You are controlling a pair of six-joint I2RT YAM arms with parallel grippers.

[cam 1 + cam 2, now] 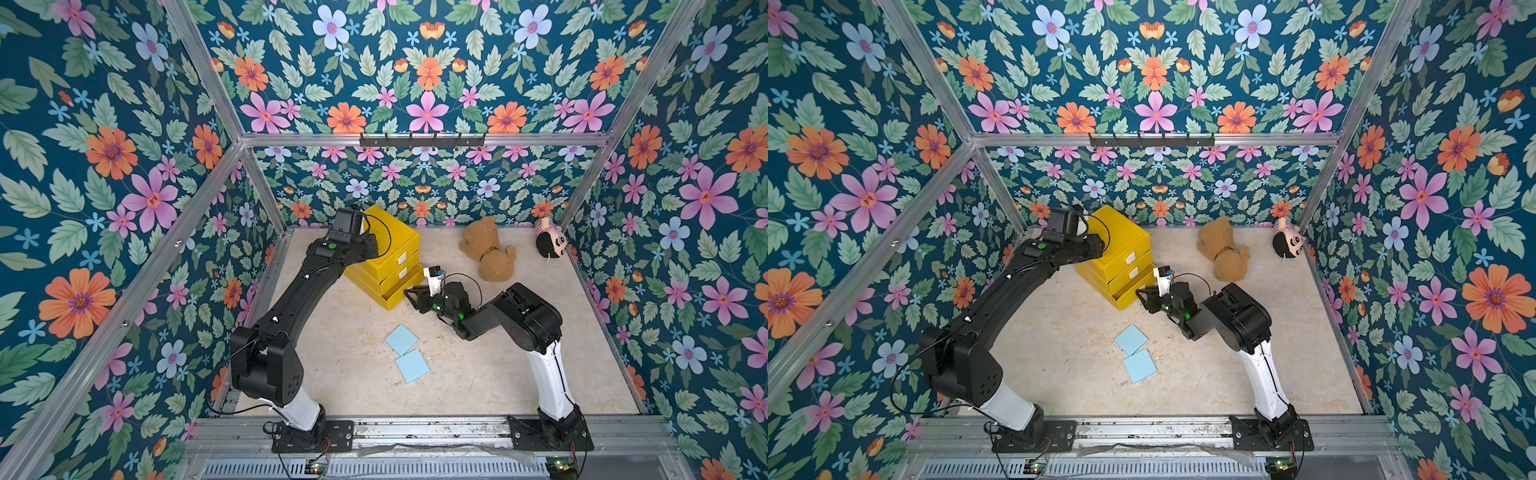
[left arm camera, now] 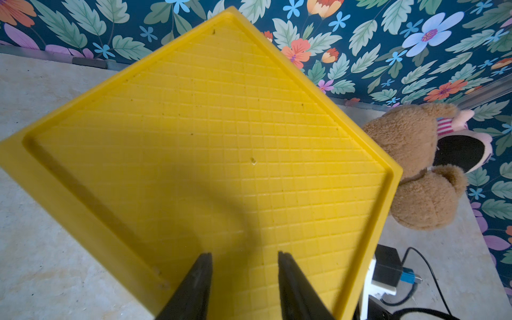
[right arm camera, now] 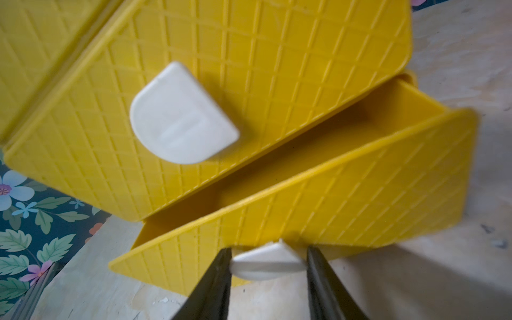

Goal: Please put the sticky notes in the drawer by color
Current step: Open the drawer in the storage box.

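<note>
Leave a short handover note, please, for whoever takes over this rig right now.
Left tool: open, holding nothing, above the top of the yellow cabinet.
Right tool: shut on the white handle of the bottom drawer.
Notes: the farther blue note and the nearer blue note lie flat on the table in front of the cabinet, corners meeting. No pink or yellow notes are in view.
Done: bottom drawer pulled partly out.
Left: probably open it wider, put both blue notes inside, then close it.
</note>
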